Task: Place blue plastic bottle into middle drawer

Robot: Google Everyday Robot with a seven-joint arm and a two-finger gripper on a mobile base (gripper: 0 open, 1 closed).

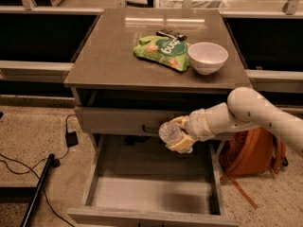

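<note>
My gripper is shut on the blue plastic bottle, a small clear bottle held in front of the upper drawer's face. It hangs above the back right part of the open middle drawer, whose pale plank floor is bare. The white arm reaches in from the right and lies low beside the cabinet. The bottle's cap end is hidden by the tan fingers.
On the cabinet top lie a green chip bag, a white bowl and a dark bar. An orange backpack sits on the floor right of the drawer. Black cables and a plug lie at left.
</note>
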